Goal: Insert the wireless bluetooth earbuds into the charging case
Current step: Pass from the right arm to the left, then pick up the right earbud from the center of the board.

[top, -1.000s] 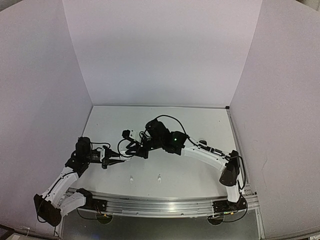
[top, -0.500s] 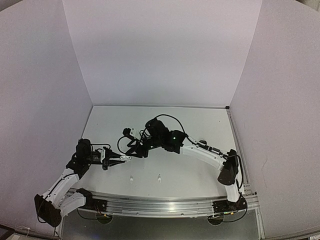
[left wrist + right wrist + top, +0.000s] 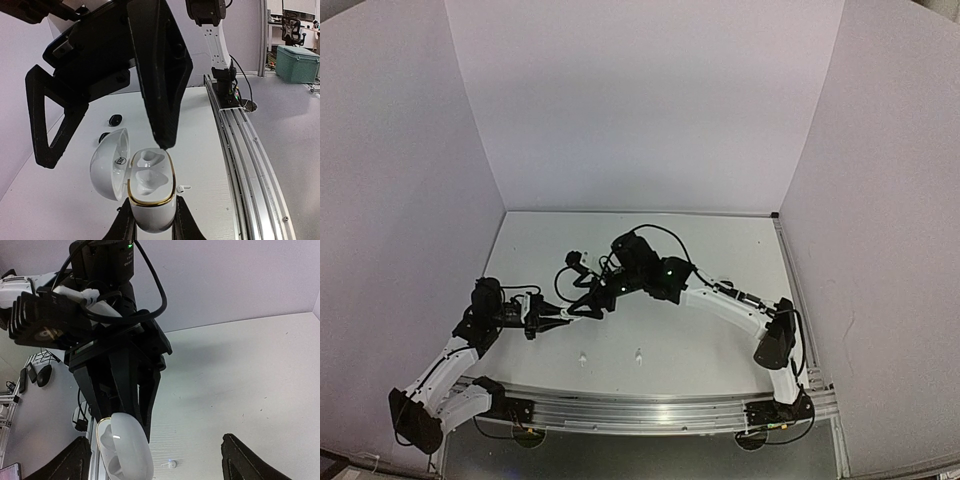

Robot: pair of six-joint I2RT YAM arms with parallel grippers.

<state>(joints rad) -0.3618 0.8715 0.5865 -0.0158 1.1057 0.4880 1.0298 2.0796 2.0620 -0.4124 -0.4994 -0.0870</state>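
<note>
Left gripper (image 3: 150, 227) clamped on case (image 3: 150, 216), lid (image 3: 107, 160) open. Right gripper (image 3: 157, 457) spread, one fingertip (image 3: 165, 144) just above the wells. A white earbud (image 3: 183, 188) lay on the table (image 3: 200, 125) beside the case. Risk: fingertip could nudge the case askew, spoiling insertion.

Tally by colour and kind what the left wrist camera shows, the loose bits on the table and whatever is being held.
White charging case: 1
White earbud: 1
Small black pieces, too small to identify: 2
Total: 4

Glossy white plastic charging case (image 3: 150, 216)
</note>
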